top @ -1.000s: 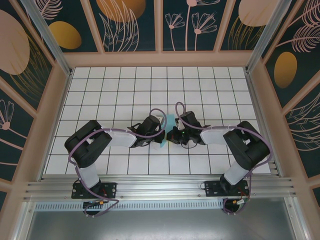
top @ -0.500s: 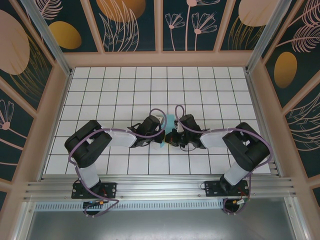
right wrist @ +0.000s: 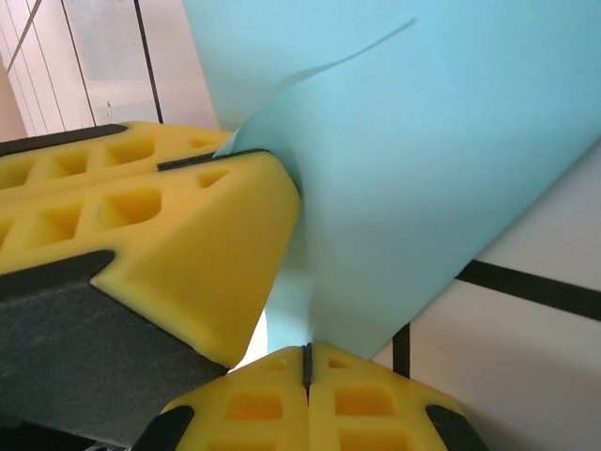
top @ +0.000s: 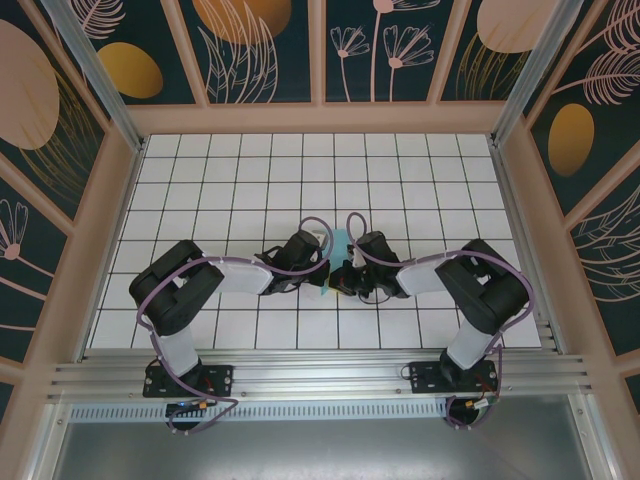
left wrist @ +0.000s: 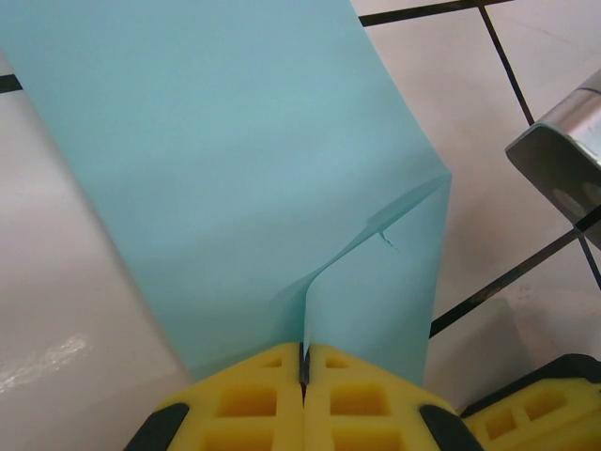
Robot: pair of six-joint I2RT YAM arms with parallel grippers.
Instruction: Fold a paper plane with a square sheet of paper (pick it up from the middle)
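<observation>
Right now my left gripper has its yellow pads pressed together on the near edge of the thin, plain light-turquoise square sheet of paper. My right gripper is shut with its tips pressing on top of that sheet, just beside the left one. From above, the two wrists meet nose to nose near the middle of the white grid-tiled counter, with the paper between them and a sliver of it showing beyond.

From my left wrist I see two layers running into the pads. One is a broad sheet stretching away over the tiles. The other is a narrower flap that bows up and over, with a small kink where the curve starts. I judge this to be an early fold, with no sharp crease set yet and nothing dart-shaped.

To do it well, I should hold the left gripper steady and never drag the sheet with the right, since paper this thin would tear at the pinch. The flap's edge ought to line up with the layer beneath before anything is flattened. Then I should lay it down on the counter and press from the pinch outward, so the bow becomes one straight crease and not a wrinkle at that kink.
</observation>
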